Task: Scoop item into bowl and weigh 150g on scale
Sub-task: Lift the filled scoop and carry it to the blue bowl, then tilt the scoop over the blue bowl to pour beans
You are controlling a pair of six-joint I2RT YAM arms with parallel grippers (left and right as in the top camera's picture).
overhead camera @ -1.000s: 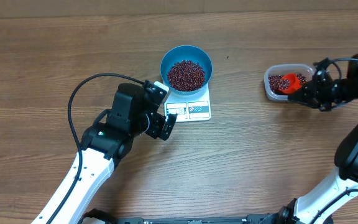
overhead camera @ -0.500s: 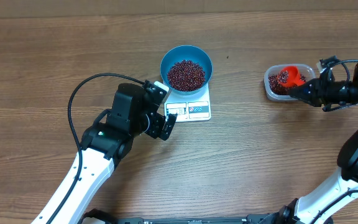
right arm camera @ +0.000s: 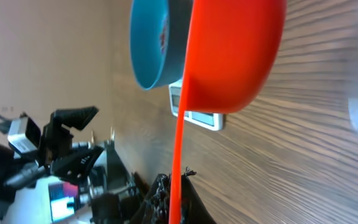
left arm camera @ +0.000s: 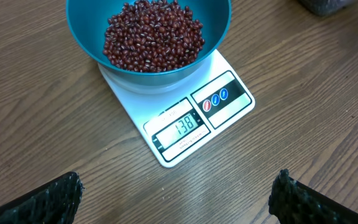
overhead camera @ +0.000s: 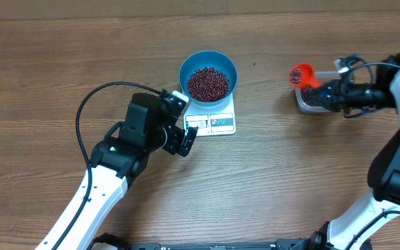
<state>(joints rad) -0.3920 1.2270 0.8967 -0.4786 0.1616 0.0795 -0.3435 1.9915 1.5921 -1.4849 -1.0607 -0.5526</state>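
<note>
On the wood table (overhead camera: 47,55), the white scale (overhead camera: 214,119) lies near the middle with its display (left arm camera: 185,126) along its 6 o'clock edge, reading 138 in the left wrist view. The blue bowl (overhead camera: 207,75) stands on the scale's 12 o'clock half, overhanging that far edge, and holds a heap of dark red beans (overhead camera: 207,83) that covers its bottom and climbs part of the way up the wall. Well apart at the bowl's 3 o'clock sits a clear plastic tub (overhead camera: 310,103) with more of the same beans in it, mostly hidden under the right arm (overhead camera: 367,94). The left jaws stand wide open and empty just beside the scale's 7 o'clock corner; only their dark fingertips (left arm camera: 42,199) show at the bottom corners of the left wrist view, touching nothing. The right jaws are closed on the thin handle of a red-orange scoop (overhead camera: 300,73), whose cup hangs in the air over the tub's 10 o'clock corner, between tub and bowl; a little dark fill seems to sit in it, but it is too small to be sure. In the right wrist view the cup's underside fills the top, with bowl and scale beyond it. A black cable (overhead camera: 82,118) loops from the left arm (overhead camera: 127,142) out toward 9 o'clock.
</note>
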